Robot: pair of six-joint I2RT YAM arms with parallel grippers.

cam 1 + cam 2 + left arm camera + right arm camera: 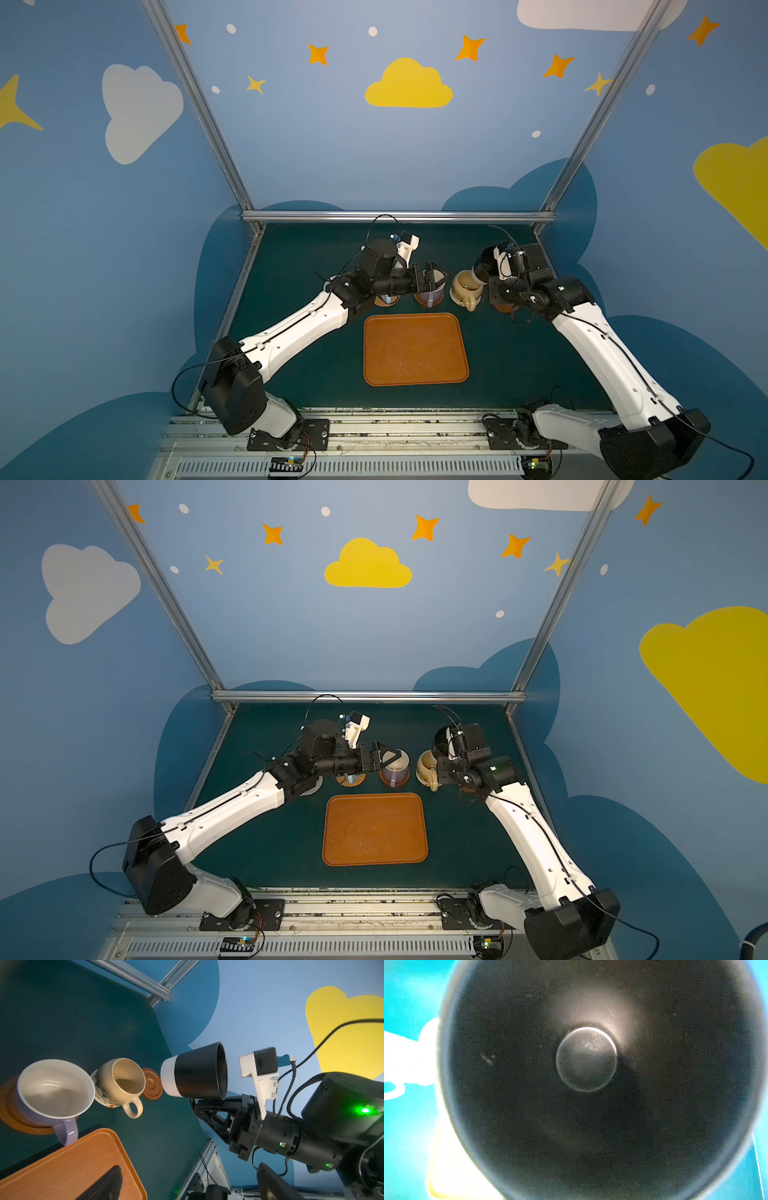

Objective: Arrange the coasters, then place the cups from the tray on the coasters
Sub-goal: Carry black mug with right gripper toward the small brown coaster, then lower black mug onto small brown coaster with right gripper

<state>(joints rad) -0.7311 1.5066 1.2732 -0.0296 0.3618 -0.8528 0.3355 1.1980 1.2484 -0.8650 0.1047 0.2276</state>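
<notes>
Final cup on its way: the right gripper [194, 1102], clenched on the black cup [199, 1072], holds it tilted on its side in the air towards the right edge of the tabletop [299, 257]. The cup's white base points at the bare wooden coaster [152, 1086], a brown disc turned with raised rings. To finish cleanly, the arm likely has to swing the cup upright, centre its base over those rings and lower it flat before letting go. It should also keep clear of the squat, glazed yellow-beige cup [120, 1082] just beside it on a pale woven coaster [104, 1103]. The left gripper [434, 277], jaws spread and empty, hovers by the glossy lavender cup [428, 296], which is seated on a second wooden coaster [12, 1118]. The smooth orange-brown tray [415, 353], between the cups and the front edge, lies bare.
</notes>
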